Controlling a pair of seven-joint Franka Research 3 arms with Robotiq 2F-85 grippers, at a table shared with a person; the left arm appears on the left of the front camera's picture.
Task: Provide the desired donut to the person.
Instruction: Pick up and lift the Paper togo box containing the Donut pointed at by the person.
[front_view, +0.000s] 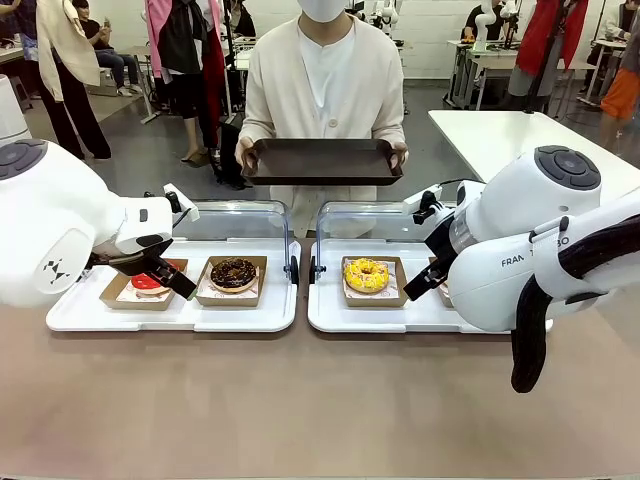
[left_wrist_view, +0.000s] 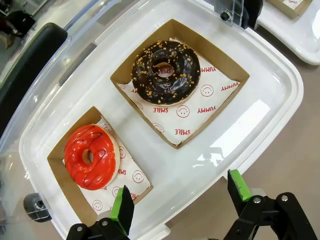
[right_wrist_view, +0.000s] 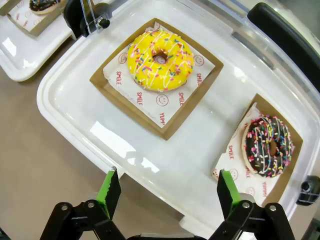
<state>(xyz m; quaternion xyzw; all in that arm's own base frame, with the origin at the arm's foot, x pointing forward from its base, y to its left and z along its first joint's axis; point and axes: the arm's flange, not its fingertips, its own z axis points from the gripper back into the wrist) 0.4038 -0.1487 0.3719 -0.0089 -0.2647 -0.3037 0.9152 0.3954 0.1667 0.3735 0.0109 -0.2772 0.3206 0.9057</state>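
As seen across the table (front_view: 300, 410) toward its far side: person (front_view: 325, 90) in a cream cardigan, standing behind two white trays and holding a dark serving tray (front_view: 322, 160) level, gripped at both short ends.

Left white tray (front_view: 170, 312): left clear lid (front_view: 240, 215) raised at the back. Holds two open cardboard boxes (left_wrist_view: 220, 65) side by side, lined with paper liners (left_wrist_view: 200, 105) printed SMILE and YUMMY.
- Box toward the robot's left: red-glazed donut (left_wrist_view: 90, 156) with thin dark drizzle lines.
- Box toward the middle: chocolate donut with nut crumbs (left_wrist_view: 166, 71).

Right white tray (front_view: 365, 318): right clear lid (front_view: 365, 215) likewise raised. Holds two more lined boxes of the same kind.
- Box toward the middle: yellow donut (right_wrist_view: 160, 60) with white drizzle and coloured sprinkles.
- Box toward the robot's right: chocolate donut with coloured sprinkles (right_wrist_view: 269, 146).

Left gripper (left_wrist_view: 180, 192): fingers spread wide, nothing between the green pads. Hovers above the near rim of the left white tray, closest to the red-glazed donut's box.

Right gripper (right_wrist_view: 168, 182): equally wide open and holding nothing. Poised above the near rim of the right white tray, roughly between its two boxes.

All four donuts lying flat, one per box, on the robot's side of the dark serving tray. Cannot tell from these views which one is wanted.
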